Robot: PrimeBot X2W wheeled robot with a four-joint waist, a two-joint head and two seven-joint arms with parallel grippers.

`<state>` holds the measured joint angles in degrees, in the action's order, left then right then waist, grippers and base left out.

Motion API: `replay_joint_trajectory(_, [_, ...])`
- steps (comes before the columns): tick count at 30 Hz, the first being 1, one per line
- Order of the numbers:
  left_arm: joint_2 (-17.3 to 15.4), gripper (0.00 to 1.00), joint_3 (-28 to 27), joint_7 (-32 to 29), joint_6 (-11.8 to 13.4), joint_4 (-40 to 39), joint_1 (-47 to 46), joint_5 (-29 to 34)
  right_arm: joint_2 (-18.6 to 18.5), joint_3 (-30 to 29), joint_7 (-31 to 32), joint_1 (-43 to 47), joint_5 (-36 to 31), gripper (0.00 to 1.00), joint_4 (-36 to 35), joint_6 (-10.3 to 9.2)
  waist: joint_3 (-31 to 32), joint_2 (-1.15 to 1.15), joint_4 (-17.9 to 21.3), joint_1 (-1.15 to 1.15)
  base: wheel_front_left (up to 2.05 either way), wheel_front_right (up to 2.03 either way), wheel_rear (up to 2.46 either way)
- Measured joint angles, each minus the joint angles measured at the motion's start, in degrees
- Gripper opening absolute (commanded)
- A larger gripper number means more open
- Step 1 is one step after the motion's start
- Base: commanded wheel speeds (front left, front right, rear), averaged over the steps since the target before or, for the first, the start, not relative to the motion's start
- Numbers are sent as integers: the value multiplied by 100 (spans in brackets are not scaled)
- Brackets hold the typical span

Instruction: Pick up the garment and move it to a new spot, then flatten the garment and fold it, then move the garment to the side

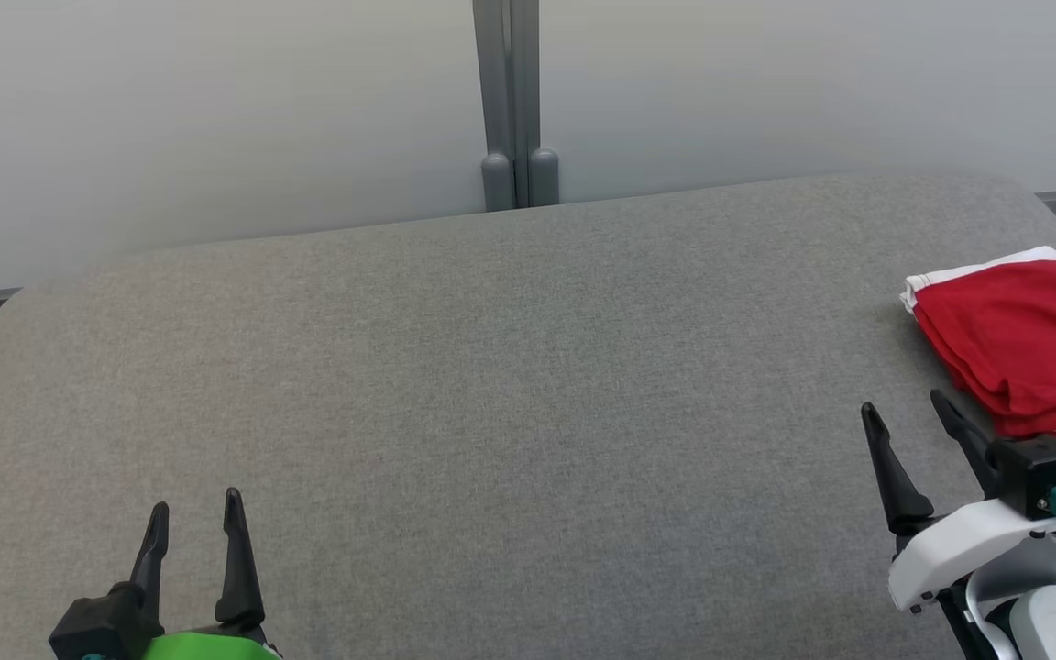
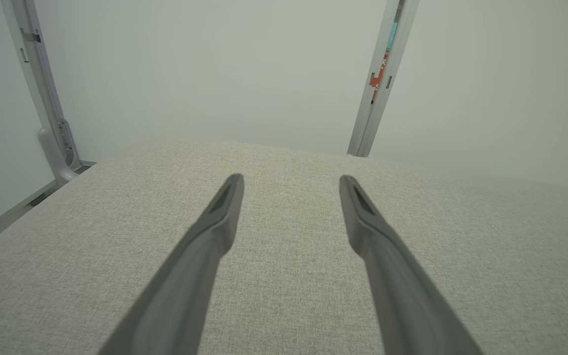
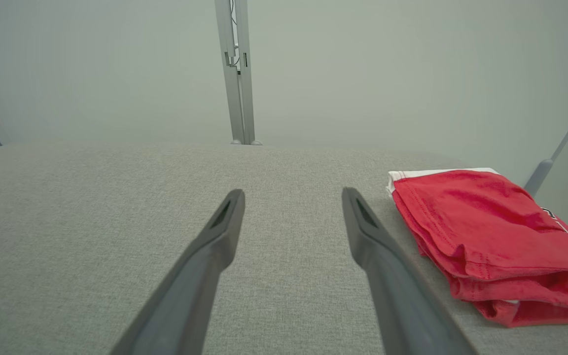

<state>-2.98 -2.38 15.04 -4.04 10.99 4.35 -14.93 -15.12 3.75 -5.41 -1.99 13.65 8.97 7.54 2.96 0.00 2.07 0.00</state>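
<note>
Left fingers (image 1: 236,559) and right fingers (image 1: 891,477) spread, empty, low over table (image 1: 491,367); garment (image 1: 1014,339) beside the right.

Soft, even, bright light covers the grey tabletop (image 1: 491,385), and its weave is sharp in the head view. Where the light comes from cannot be told. The red garment (image 1: 1023,339) at the right casts only a thin, dim shadow along its left edge. The pale wall (image 1: 216,119) shows a gentle gradient. Both wrist views look hazy and greenish. In them the left end effector (image 2: 291,178) and right end effector (image 3: 293,192) blur toward the near edge, and the left post (image 2: 42,98) bows with wide-angle distortion.
</note>
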Motion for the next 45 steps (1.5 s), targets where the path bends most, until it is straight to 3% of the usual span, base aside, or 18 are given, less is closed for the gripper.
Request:
replay_joint_trajectory(15, [2, 100, -36, 0, -52, 69, 0, 70, 54, 38, -23, 43, -15, 100, 5, 0, -36, 0, 6, 0, 0, 0, 0])
replay_joint_trajectory(16, [2, 0, -31, 0, -60, 78, 0, 73, 55, 38, -23, 44, -13, 0, 5, 0, -40, 0, 7, 0, 0, 0, 0])
replay_joint_trajectory(25, [65, 0, 7, -94, -57, 525, 16, -7, 303, 111, 13, 316, 82, 0, 419, 0, -46, 1, 5, 0, 0, 0, 0])
replay_joint_trajectory(45, [65, 0, -97, -606, -104, 497, -120, -1957, 533, -163, 305, 215, 2034, 0, 437, 0, -89, 0, -29, 0, 0, 0, 0])
